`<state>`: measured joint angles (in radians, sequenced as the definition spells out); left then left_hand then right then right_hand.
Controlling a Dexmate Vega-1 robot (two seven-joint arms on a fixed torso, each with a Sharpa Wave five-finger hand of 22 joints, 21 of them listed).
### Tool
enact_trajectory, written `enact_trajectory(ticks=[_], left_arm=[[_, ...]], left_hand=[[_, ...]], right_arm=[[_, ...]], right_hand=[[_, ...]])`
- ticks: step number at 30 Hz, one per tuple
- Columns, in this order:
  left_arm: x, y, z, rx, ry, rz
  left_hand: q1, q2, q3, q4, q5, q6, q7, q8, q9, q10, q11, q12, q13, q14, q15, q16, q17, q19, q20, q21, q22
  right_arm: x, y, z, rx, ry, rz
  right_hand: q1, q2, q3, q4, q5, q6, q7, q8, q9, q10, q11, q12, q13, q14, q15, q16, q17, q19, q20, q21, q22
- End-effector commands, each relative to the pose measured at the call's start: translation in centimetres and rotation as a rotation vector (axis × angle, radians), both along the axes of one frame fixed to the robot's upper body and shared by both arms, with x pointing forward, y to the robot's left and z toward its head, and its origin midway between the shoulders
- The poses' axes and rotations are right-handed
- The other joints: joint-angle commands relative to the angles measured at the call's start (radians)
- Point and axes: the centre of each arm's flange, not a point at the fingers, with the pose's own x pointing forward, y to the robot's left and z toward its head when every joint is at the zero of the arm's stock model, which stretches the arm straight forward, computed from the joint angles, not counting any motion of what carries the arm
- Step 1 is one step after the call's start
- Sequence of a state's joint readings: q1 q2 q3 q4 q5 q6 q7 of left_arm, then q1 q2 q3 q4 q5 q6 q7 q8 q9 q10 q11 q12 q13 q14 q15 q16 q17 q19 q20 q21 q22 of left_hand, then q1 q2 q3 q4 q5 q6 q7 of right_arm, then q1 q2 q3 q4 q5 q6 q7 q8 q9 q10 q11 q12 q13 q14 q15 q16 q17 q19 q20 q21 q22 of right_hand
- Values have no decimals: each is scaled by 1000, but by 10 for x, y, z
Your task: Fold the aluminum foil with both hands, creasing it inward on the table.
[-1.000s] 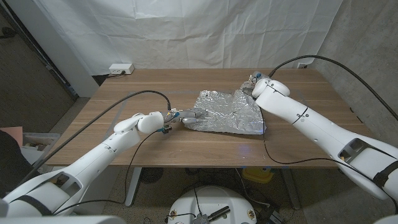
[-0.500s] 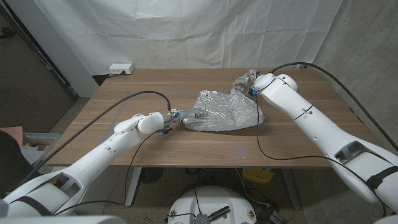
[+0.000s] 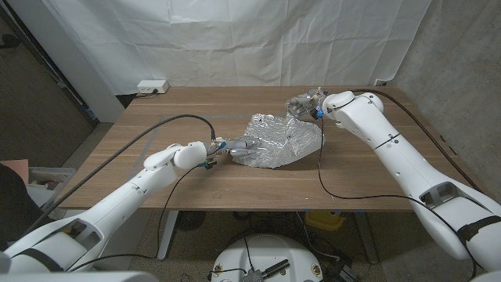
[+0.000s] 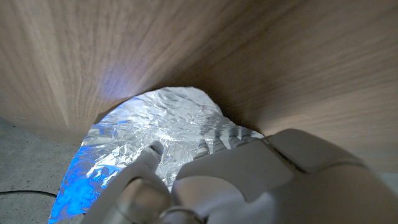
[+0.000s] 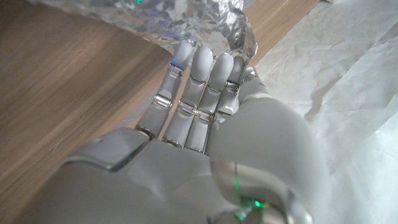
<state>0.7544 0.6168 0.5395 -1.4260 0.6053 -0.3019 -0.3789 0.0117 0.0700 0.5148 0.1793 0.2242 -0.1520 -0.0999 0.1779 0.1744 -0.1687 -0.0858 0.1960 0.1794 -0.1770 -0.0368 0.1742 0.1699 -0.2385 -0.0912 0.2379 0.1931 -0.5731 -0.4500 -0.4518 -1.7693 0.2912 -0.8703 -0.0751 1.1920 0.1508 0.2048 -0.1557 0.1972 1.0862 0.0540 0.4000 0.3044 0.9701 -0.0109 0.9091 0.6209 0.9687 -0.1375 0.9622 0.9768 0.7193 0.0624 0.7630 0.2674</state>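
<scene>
Your right hand [image 3: 313,104] grips the raised far-right corner of the foil [image 3: 278,139] lying mid-desk [image 3: 156,110]. Your left hand [image 3: 235,146] presses its near-left edge, fingers seemingly flat on it.

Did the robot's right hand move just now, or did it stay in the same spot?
Yes. The right hand, gripping the crinkled silver aluminum foil, has moved left over the wooden table, lifting the foil's right side with it.

Crinkled silver foil [image 3: 278,141] on brown wood-grain table [image 3: 156,110].
</scene>
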Motion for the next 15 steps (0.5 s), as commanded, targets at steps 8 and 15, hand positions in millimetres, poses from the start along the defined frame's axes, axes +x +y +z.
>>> enact_trajectory(ticks=[8,15], left_arm=[[0,-1,-1,-14,-1,4],[-1,1,-2,-19,2,11]], left_hand=[[4,86,-5,-1,7,-8,-3,4,2,-41,-1,2,3,-133,-37,5,4,-38,51,5,5],[4,86,-5,-1,7,-9,-4,4,2,-42,0,2,3,-133,-38,6,4,-38,52,4,5]], right_arm=[[17,8,-10,237,16,96],[24,17,-20,355,24,135]], right_hand=[[13,8,8,7,-9,-7,3,-1,1,0,9,-20,-24,28,-52,-14,-46,10,-15,39,8],[11,15,13,13,-10,-11,-1,-2,2,-5,12,-31,-40,33,-54,-37,-84,6,-18,46,-1]])
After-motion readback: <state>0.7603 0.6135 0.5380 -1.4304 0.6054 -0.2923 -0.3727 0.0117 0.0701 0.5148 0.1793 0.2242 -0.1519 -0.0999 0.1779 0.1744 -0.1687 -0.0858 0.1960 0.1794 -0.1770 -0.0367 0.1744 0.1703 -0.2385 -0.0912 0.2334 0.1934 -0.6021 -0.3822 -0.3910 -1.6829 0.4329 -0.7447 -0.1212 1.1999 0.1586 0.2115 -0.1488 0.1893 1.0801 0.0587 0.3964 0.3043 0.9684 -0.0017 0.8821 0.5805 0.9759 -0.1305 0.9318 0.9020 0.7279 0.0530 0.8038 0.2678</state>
